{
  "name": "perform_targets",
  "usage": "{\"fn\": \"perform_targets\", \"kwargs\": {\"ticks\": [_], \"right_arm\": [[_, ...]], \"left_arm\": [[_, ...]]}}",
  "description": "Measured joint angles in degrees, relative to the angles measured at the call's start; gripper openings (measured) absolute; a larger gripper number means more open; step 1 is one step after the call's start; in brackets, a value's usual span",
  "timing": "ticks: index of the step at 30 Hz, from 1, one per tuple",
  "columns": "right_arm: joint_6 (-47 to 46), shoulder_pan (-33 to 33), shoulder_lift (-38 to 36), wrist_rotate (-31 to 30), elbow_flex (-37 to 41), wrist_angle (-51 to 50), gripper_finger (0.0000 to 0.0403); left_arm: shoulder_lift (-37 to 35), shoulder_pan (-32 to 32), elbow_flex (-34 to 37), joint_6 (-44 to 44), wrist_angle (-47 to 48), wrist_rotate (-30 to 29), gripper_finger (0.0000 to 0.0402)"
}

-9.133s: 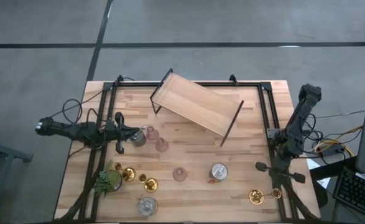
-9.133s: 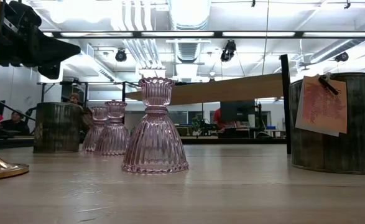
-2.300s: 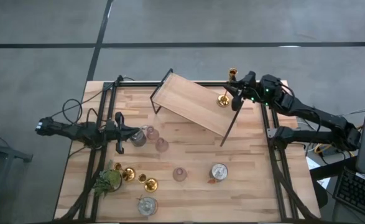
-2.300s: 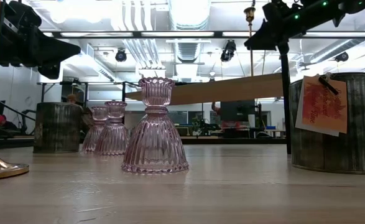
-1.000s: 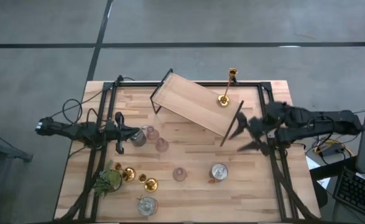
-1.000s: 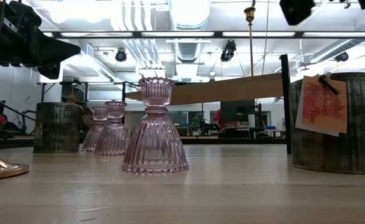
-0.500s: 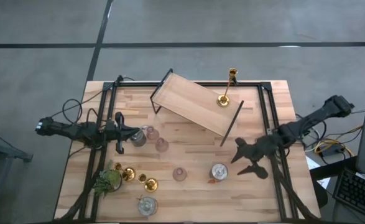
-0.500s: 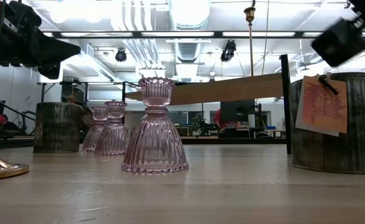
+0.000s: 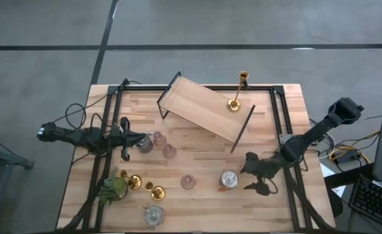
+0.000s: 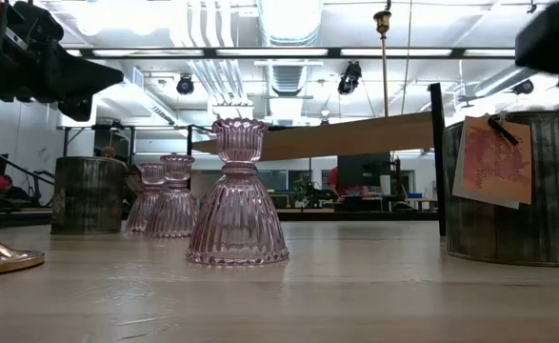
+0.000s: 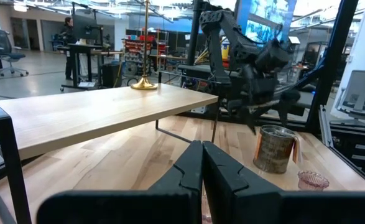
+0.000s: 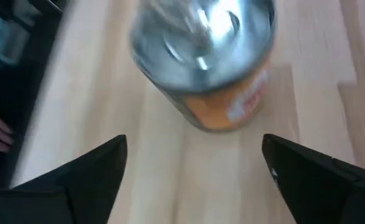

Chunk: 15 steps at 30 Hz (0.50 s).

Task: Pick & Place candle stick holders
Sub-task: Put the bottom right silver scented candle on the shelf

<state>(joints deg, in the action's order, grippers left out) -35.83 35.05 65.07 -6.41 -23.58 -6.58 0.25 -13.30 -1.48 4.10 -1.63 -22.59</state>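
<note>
Silvery holder (image 9: 229, 179) right of bench's middle, targeted by right gripper (image 9: 254, 174): jaws wide open, empty, approaching for a grasp. Left gripper (image 11: 202, 163) shut, idle.

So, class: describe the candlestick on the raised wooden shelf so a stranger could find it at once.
Find the slanted wooden shelf at the table's far side. On its right end stands a slim gold candlestick. It is the only holder on the shelf.

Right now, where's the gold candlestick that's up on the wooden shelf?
In the high view, the gold candlestick stands upright on the wooden shelf's far right end, well beyond the right gripper.
</note>
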Motion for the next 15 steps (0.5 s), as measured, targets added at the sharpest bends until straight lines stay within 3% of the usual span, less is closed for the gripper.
{"fn": "perform_targets", "kwargs": {"ticks": [8,15], "right_arm": [[0.01,1.26,11.71,-0.31,0.19,5.64,0.0380],[1.99,4.53,19.15,-8.45,0.05,15.26,0.0380]], "left_arm": [[0.00,-0.02,0.00,0.00,0.11,0.00,0.0012],[0.00,-0.01,-0.01,-0.02,0.13,0.00,0.0012]]}}
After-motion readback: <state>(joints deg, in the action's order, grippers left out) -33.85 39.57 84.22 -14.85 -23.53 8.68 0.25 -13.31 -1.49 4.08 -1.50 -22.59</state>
